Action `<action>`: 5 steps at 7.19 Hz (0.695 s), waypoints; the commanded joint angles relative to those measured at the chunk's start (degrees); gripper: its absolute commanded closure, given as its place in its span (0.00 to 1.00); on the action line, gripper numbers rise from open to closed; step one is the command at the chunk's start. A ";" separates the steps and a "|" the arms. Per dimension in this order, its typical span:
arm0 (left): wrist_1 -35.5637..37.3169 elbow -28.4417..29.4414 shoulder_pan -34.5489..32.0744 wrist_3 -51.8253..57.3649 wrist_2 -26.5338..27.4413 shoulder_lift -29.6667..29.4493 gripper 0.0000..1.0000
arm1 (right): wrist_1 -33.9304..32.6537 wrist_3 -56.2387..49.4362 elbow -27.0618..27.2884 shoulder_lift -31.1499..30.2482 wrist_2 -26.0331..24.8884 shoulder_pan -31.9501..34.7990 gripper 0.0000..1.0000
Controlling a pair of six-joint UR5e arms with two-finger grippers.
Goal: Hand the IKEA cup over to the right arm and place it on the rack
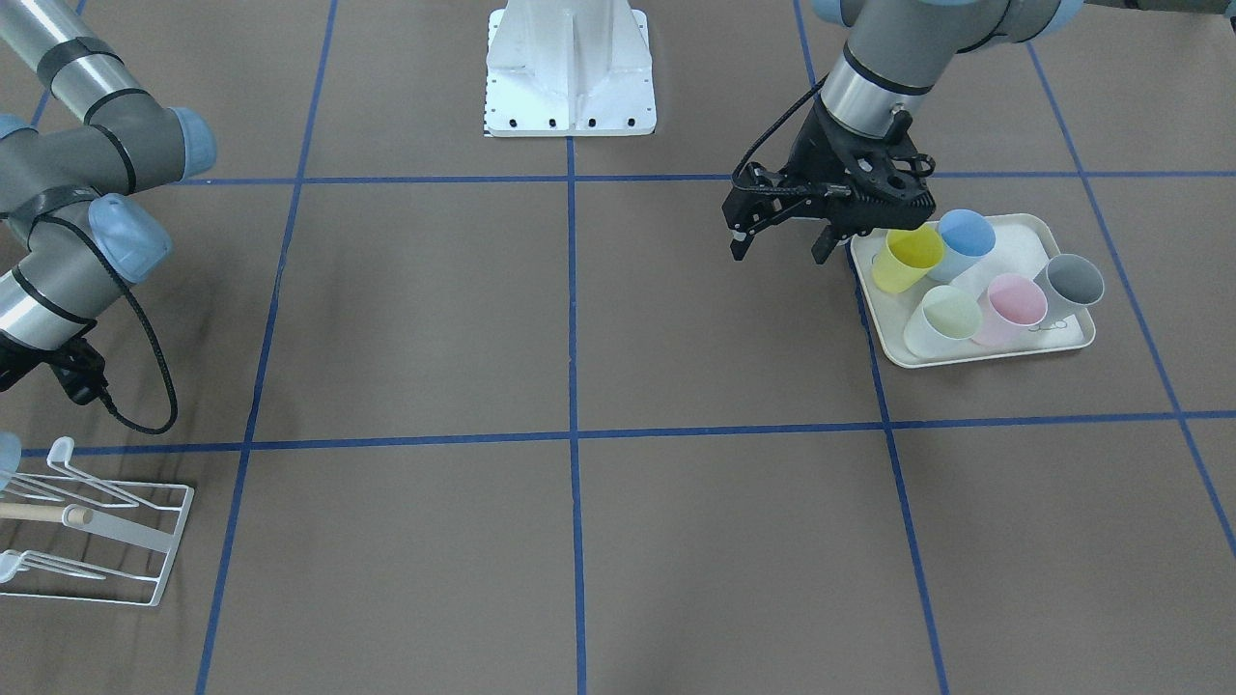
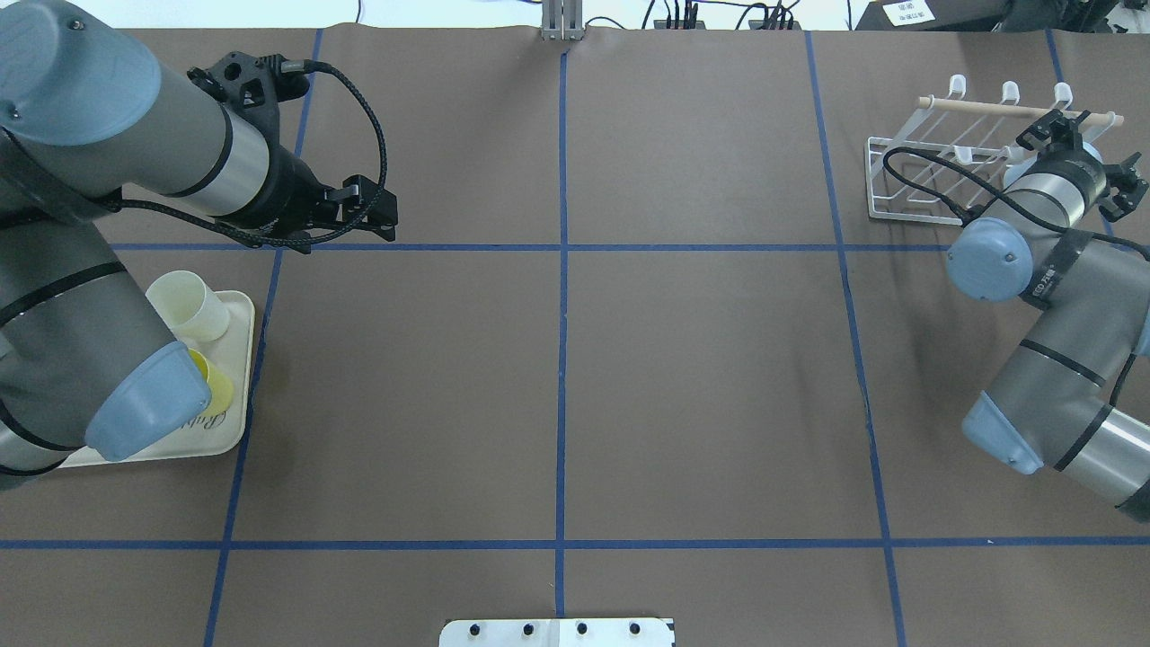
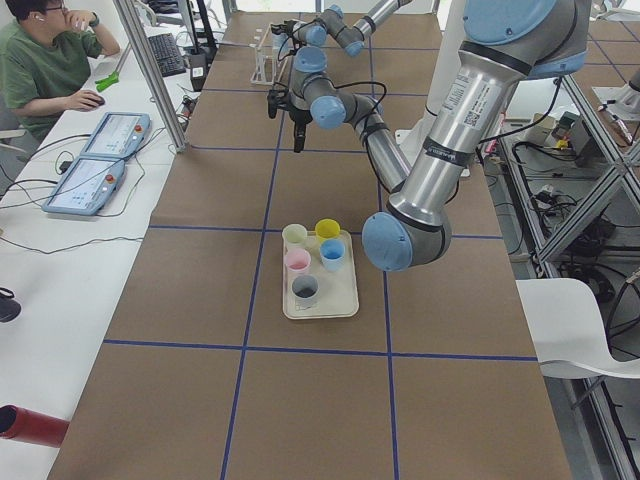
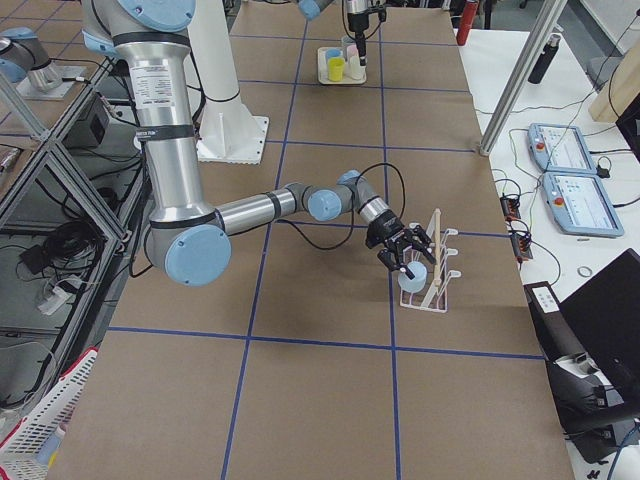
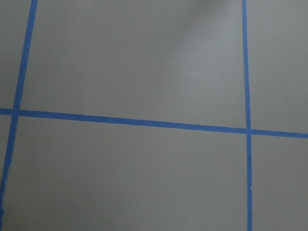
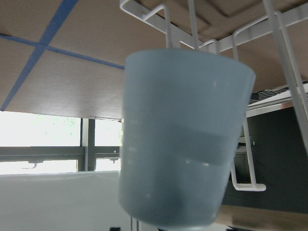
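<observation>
- Left gripper (image 1: 778,249): hangs over the table (image 2: 701,377) just beside the tray (image 1: 1016,243). Its jaws are spread with nothing between them. Its wrist camera sees only brown surface and blue tape. Judgement: it is parked next to the cup supply but clear of it, so its reach to the tray stays short.
- Tray: cream, holding five cups mouth-up and packed close: a yellow cup (image 1: 908,259), a blue cup (image 1: 963,241), a pale green cup (image 1: 941,320), a pink cup (image 1: 1011,307) and a grey cup (image 1: 1070,282). The yellow cup sits nearest the left gripper.
- The two arms are well apart. The task's cup is on the right side, so the hand-over is judged done.
- Rack (image 2: 914,214): white wire with a wooden dowel (image 2: 988,106) across the top, at the table's far right.
- Right arm (image 2: 1069,296): reaches to the rack, with the right gripper (image 4: 408,262) at the prongs.
- IKEA cup (image 6: 183,139): light blue, filling the right wrist view, mouth turned toward the table, prongs just behind it.
  - The fingers are out of that frame. The cup hangs in front of the camera, but it is judged no longer pinched between the jaws.
  - It is probably held inverted so it can slip over a prong.
  - Cannot tell for certain whether a prong is inside it yet.
</observation>
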 commanded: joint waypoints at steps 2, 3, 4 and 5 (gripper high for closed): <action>0.00 0.00 0.00 0.00 0.00 0.00 0.00 | -0.34 -6.94 8.06 -0.70 0.26 1.02 0.21; 0.00 0.00 0.00 0.00 0.00 0.00 0.00 | -0.34 -6.80 11.32 -1.49 1.22 1.73 0.21; 0.00 0.00 0.00 0.09 0.00 0.00 0.00 | -0.34 -4.97 13.96 -1.24 4.28 3.21 0.19; 0.00 0.00 0.00 0.09 -0.09 0.00 0.00 | -0.34 0.18 16.34 -1.06 9.18 5.06 0.19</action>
